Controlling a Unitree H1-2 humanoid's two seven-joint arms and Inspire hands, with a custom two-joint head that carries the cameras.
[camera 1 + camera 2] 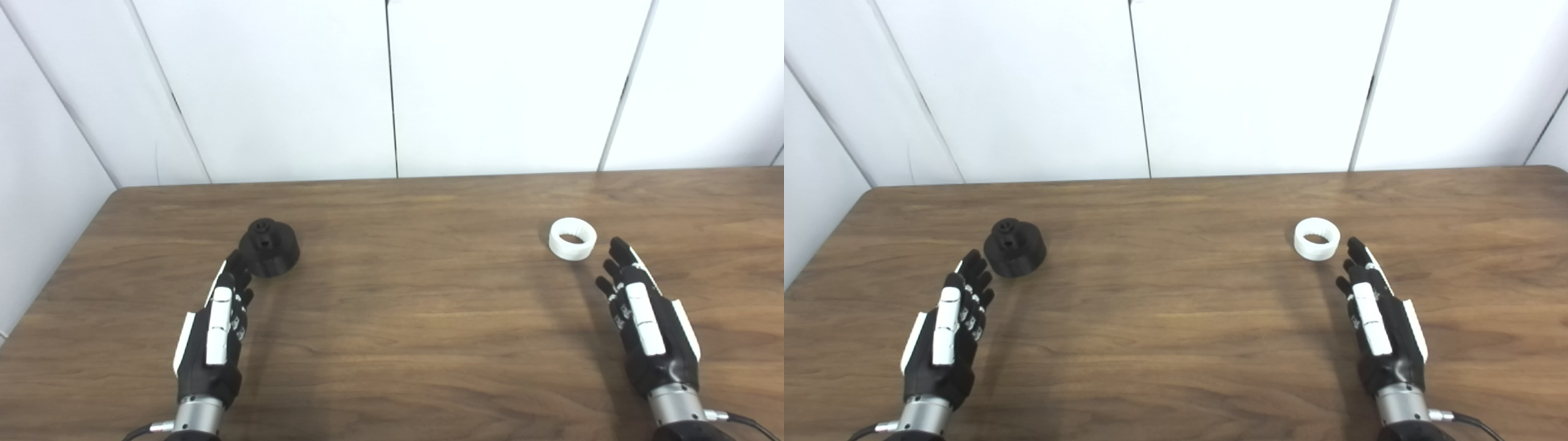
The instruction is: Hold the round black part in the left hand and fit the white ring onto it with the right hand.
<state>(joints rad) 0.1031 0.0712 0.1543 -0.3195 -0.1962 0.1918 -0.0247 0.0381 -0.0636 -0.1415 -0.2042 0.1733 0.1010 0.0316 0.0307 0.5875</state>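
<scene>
Both the left hand (211, 334) and right hand (649, 318) were released, holding nothing. The black part (269, 247) and ring (572, 238) looked rigid, light plastic, best gripped round their outer walls.

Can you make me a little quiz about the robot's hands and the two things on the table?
1. True or false: the left hand already holds the round black part.
2. Which thing lies just beyond the right hand: (a) the white ring, (b) the round black part?
3. Fill in: both things rest on the wooden ____.

Key:
1. False. Both hands are open and hold nothing.
2. (a)
3. table
</scene>
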